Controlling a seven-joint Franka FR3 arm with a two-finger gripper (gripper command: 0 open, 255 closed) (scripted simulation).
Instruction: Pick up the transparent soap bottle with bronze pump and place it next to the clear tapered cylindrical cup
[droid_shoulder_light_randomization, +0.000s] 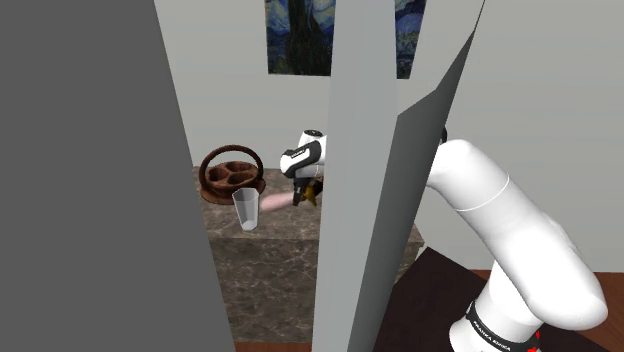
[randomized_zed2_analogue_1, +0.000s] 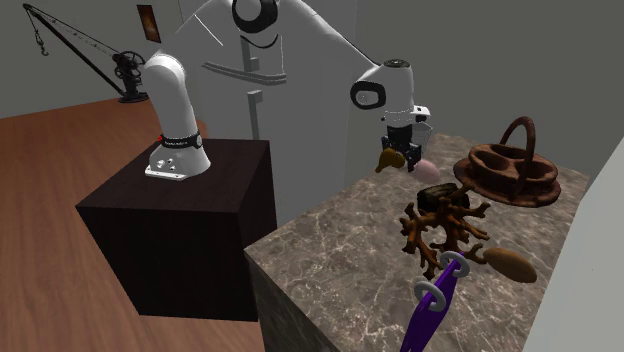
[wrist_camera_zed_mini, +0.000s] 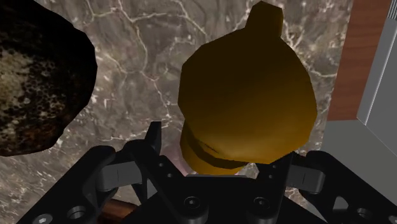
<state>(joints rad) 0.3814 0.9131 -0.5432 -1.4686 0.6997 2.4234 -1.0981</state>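
The soap bottle has a bronze pump (wrist_camera_zed_mini: 248, 95) and a pale pinkish body (randomized_zed2_analogue_1: 421, 166). My gripper (randomized_zed2_analogue_1: 401, 152) is shut on the bottle at its pump end and holds it a little above the marble counter (randomized_zed2_analogue_1: 340, 250). In the wrist view the pump sits between the black fingers (wrist_camera_zed_mini: 154, 137) of the gripper (wrist_camera_zed_mini: 216, 156). From the shoulder camera, the gripper (droid_shoulder_light_randomization: 303, 190) hangs just right of the clear tapered cup (droid_shoulder_light_randomization: 245, 210). The cup stands upright near the counter's front edge, and the bottle's pinkish body (droid_shoulder_light_randomization: 273, 202) reaches toward it.
A brown handled basket (droid_shoulder_light_randomization: 232, 172) stands behind the cup. A brown coral-like ornament (randomized_zed2_analogue_1: 440, 225), a small dark rough lump and a purple ringed object (randomized_zed2_analogue_1: 437, 295) also sit on the counter. Tall grey panels (droid_shoulder_light_randomization: 90, 180) block much of the shoulder view.
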